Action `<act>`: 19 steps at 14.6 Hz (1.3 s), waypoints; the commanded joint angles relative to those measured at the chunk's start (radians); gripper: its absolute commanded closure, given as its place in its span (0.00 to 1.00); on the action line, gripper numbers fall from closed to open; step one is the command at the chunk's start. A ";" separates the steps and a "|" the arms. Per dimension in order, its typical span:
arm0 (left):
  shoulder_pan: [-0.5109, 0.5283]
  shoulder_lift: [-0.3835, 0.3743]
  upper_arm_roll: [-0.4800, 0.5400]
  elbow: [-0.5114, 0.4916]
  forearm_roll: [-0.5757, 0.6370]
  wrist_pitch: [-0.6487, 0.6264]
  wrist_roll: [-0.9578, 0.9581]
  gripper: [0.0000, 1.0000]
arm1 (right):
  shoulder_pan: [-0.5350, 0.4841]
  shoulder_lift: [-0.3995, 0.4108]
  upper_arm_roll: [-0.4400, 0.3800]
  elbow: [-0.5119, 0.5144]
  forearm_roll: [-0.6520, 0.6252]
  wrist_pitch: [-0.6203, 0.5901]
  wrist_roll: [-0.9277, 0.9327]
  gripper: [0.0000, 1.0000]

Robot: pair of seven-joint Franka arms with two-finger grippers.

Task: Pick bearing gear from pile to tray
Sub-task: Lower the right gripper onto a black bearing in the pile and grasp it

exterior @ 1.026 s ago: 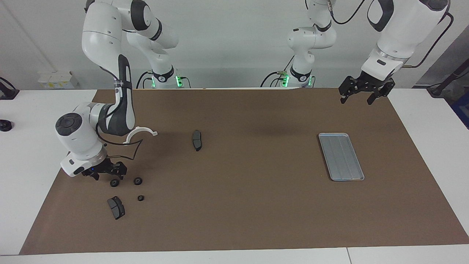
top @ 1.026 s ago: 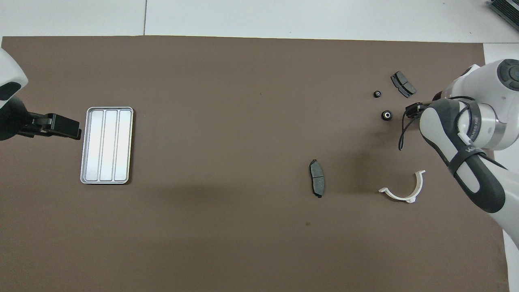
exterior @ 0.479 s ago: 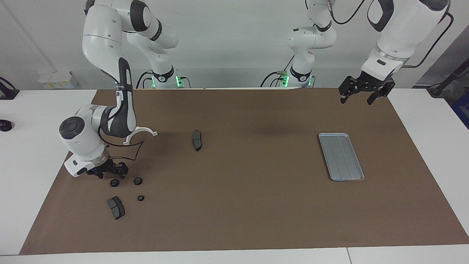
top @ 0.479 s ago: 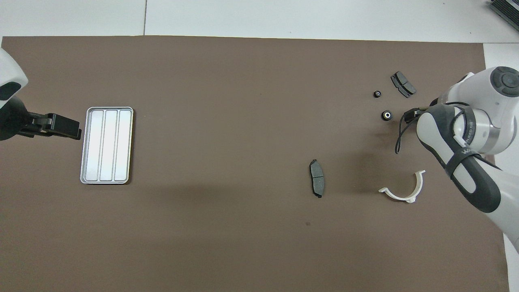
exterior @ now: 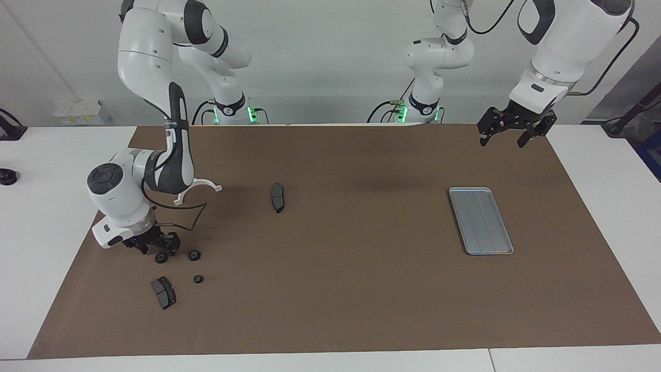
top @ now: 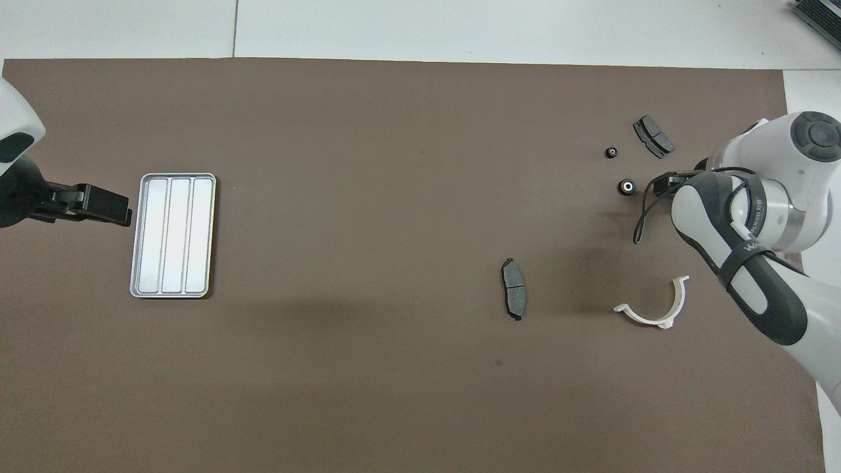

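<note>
Left arm: waits, raised over the mat at its own end of the table; its elbow is high and its wrist points down.
Left gripper [exterior: 516, 135]: hangs in the air over the mat beside the tray; its 2 fingers are spread and hold nothing.
Right arm: folds down from a high shoulder, forearm dropping steeply, wrist bent low over the pile at its own end of the table.
Right gripper [exterior: 164, 247]: down at mat level right at 1 of the gears; its fingers have not yet closed on that gear.
Bracket [exterior: 196, 189]: 1 white half-ring, the item of the pile nearest the robots, beside the right arm's forearm.
Brake pads: 2. 1 [exterior: 278, 197] lies alone, toward the middle of the mat; the other [exterior: 163, 292] is the item farthest from the robots.
Gears: 3, all small, black and round. 1 [exterior: 162, 257] sits at the right gripper's tips, 1 [exterior: 194, 254] just beside it toward the middle of the mat, and a smaller 1 [exterior: 198, 279] farther from the robots, near the second brake pad.
Tray [exterior: 481, 220]: 1, flat on the mat toward the left arm's end, well apart from the pile, with nothing in it.
Mat [exterior: 351, 289]: 1 brown sheet covering most of the white table.
</note>
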 commanded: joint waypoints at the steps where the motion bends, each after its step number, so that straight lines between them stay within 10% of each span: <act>1: 0.010 -0.008 -0.007 -0.007 0.010 -0.013 0.011 0.00 | -0.002 -0.006 0.005 -0.016 0.005 0.032 0.022 0.20; 7: 0.010 -0.008 -0.007 -0.007 0.010 -0.013 0.011 0.00 | 0.000 -0.002 0.005 -0.027 0.005 0.050 0.072 0.40; 16: 0.010 -0.008 -0.005 -0.005 0.010 -0.013 0.011 0.00 | 0.003 -0.005 0.007 -0.021 0.005 0.040 0.069 0.95; 19: 0.010 -0.008 -0.007 -0.007 0.010 -0.013 0.011 0.00 | 0.004 -0.043 0.053 -0.009 0.003 0.030 0.062 0.98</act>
